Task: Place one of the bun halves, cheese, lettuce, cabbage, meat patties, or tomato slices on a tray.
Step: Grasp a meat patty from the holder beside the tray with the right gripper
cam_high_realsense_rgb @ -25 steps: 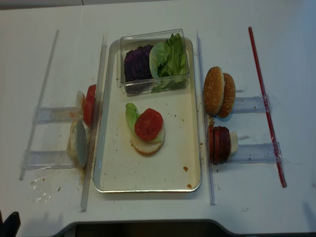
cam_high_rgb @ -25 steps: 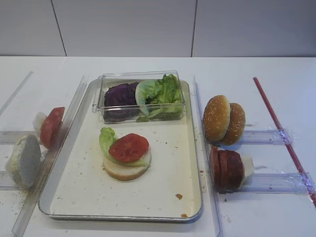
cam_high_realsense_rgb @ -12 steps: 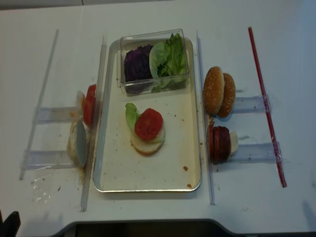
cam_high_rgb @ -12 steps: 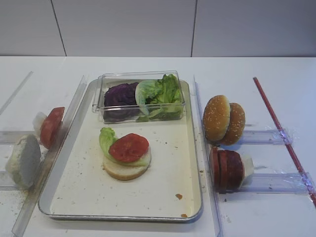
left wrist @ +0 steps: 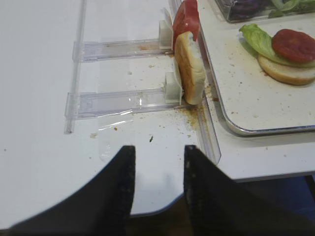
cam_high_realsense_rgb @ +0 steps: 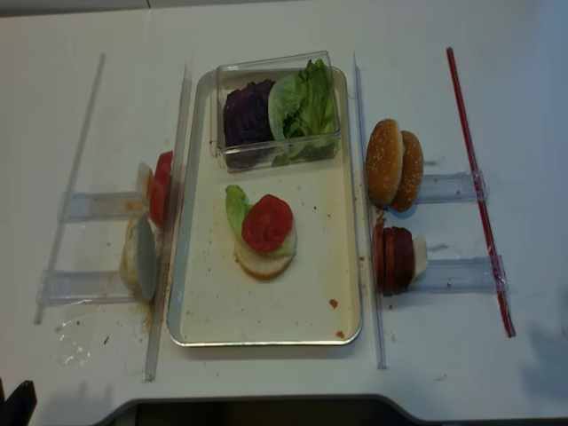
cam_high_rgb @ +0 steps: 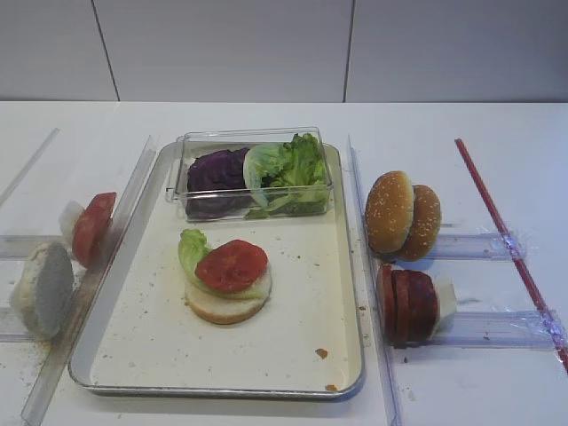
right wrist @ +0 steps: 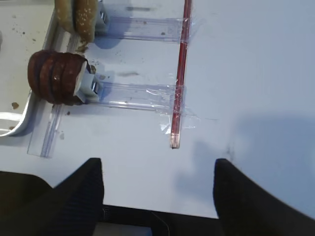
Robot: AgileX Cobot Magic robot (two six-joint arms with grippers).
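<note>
Two overhead views show the whole layout with no arm over the food. In the exterior high view, the tray holds a flat bun half topped with a lettuce leaf and a tomato slice; a clear box at the tray's far end holds purple cabbage and more lettuce. Right of the tray stand two seeded bun halves on edge and, nearer, a row of meat patties. On the left, another tomato slice and a pale bun half stand on edge.

The realsense view gives the same layout from straight above, plus the dark tip of the left gripper at its bottom left corner.

The right wrist view alone shows the right gripper: its dark fingers stand wide apart, holding nothing, above bare table near the red strip, the patties at upper left.

The left wrist view shows the left gripper, jaws apart and empty, hanging near the upright bun half by the tray's corner.
</note>
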